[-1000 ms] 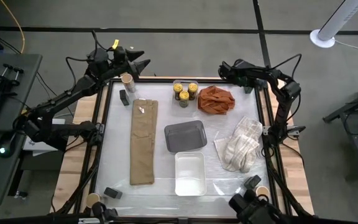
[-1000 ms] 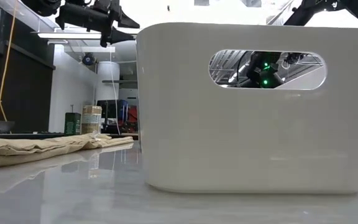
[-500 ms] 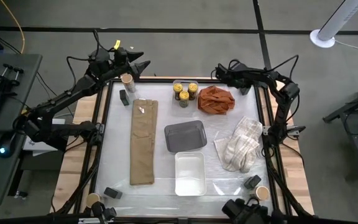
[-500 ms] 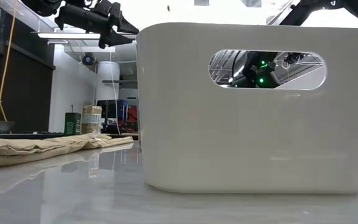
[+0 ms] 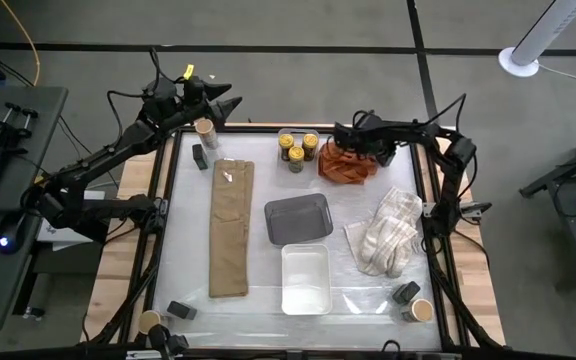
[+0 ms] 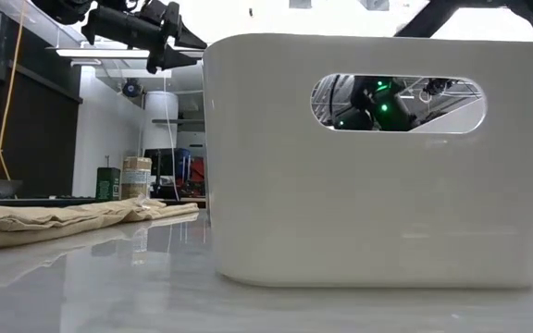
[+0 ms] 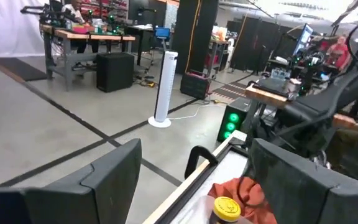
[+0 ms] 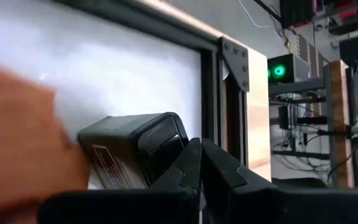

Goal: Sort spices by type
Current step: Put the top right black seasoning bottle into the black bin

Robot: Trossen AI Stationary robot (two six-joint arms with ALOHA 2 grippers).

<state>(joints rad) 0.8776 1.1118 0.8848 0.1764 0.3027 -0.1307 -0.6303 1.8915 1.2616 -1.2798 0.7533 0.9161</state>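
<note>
Since the earlier frame, right gripper (image 5: 340, 137) has travelled from the far right corner to above the orange cloth (image 5: 349, 163), fingers together, a dark grey tin (image 8: 132, 149) just beside them. Left gripper (image 5: 230, 103) hovers open near a tan-topped tub (image 5: 205, 129). Yellow-lidded jars (image 5: 296, 146) stand clustered beside the cloth.

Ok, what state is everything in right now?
Left gripper: open, empty.
Right gripper: shut.
Yellow-lidded jars: upright, lids on.
Grey tray: empty.
White tray: empty.
Orange cloth: crumpled.
White cloth: crumpled.
Tan cloth: laid flat.
</note>
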